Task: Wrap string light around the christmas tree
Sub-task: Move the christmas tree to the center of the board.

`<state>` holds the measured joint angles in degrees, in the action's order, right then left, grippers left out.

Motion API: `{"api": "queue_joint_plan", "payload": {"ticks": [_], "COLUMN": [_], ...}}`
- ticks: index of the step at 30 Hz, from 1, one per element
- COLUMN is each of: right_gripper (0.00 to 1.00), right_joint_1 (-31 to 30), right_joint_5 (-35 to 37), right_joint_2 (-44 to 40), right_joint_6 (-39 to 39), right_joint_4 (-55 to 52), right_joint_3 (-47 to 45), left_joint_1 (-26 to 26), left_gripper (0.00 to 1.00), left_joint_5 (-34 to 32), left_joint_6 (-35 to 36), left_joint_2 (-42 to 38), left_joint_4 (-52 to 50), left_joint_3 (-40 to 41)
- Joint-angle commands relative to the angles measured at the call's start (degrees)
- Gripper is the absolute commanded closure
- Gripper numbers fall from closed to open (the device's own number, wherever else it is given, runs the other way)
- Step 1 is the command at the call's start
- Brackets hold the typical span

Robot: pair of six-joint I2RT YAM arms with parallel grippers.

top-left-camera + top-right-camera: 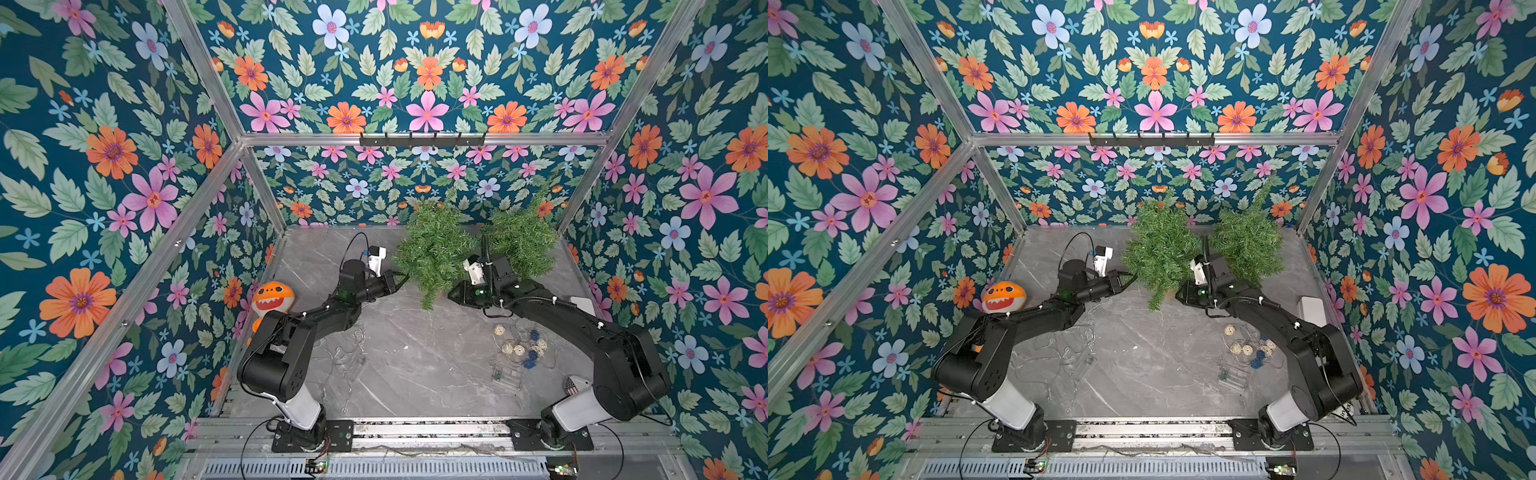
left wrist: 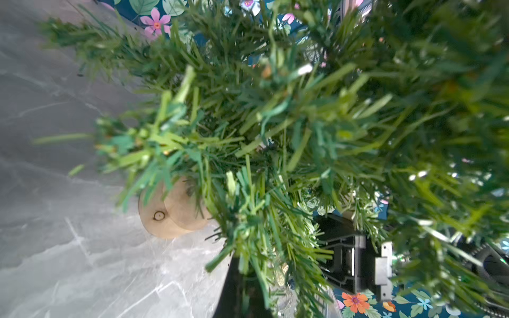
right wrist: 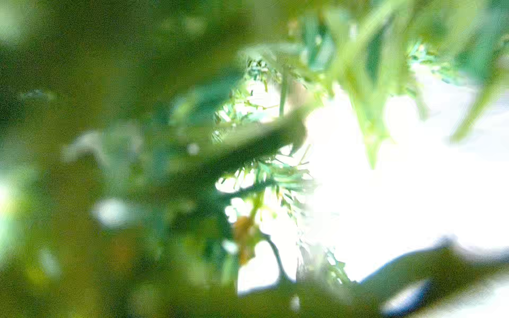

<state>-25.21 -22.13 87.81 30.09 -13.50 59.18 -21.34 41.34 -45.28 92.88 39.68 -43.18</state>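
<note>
A small green christmas tree (image 1: 434,249) stands mid-back on the grey table, and its wooden base (image 2: 170,214) shows in the left wrist view. A clear string light (image 1: 349,353) lies loose on the table in front of the left arm. My left gripper (image 1: 404,277) is shut, its tips pushed into the tree's left side. At those fingertips (image 2: 242,289) a thin wire with a small gold bulb (image 2: 281,275) lies among the needles; I cannot tell if it is pinched. My right gripper (image 1: 451,296) reaches in under the tree's right side. Blurred needles fill the right wrist view and hide its jaws.
A second green tree (image 1: 523,237) stands at the back right, close behind the right wrist. A string of rattan and blue balls (image 1: 521,347) with a clear battery box (image 1: 505,374) lies under the right arm. An orange shark plush (image 1: 272,297) sits against the left wall.
</note>
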Motion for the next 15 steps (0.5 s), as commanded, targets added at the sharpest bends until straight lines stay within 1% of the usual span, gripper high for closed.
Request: {"api": "queue_joint_plan", "payload": {"ticks": [1, 4, 6, 7, 8, 11, 13, 15], "right_gripper": [0.65, 0.65, 0.65, 0.64, 0.60, 0.42, 0.33, 0.25], "right_joint_1": [-1.1, -1.4, -1.4, -1.4, -1.4, -1.3, -1.1, -1.0], "right_joint_5": [-0.6, -0.8, -0.9, -1.1, -1.4, -1.9, -2.5, -2.7], "right_joint_2": [1.0, 1.9, 2.1, 2.0, 1.8, -0.1, -2.7, -6.0], "right_joint_6": [2.0, 2.6, 2.8, 2.9, 3.0, 3.1, 2.6, 2.1], "right_joint_4": [2.4, 3.0, 3.0, 3.0, 2.8, 0.7, -1.7, -4.4], "right_joint_3": [1.0, 1.3, 1.4, 1.5, 1.6, 1.6, 0.8, -0.8], "left_joint_1": [1.8, 3.5, 3.6, 3.6, 3.6, 3.9, 4.5, 5.7], "left_gripper": [1.00, 1.00, 1.00, 0.93, 0.86, 0.70, 0.62, 0.56], "left_joint_5": [0.5, 0.4, 0.5, 0.5, 0.4, -0.7, -2.3, -4.9], "left_joint_6": [2.2, 2.1, 2.2, 2.3, 2.5, 4.9, 6.8, 9.6], "left_joint_2": [-2.1, -3.1, -3.9, -4.3, -5.0, -8.0, -11.3, -15.1], "left_joint_4": [-1.3, -1.8, -2.5, -2.9, -3.5, -8.8, -14.1, -22.6], "left_joint_3": [2.7, 4.4, 4.3, 4.2, 4.3, 4.4, 5.5, 6.7]}}
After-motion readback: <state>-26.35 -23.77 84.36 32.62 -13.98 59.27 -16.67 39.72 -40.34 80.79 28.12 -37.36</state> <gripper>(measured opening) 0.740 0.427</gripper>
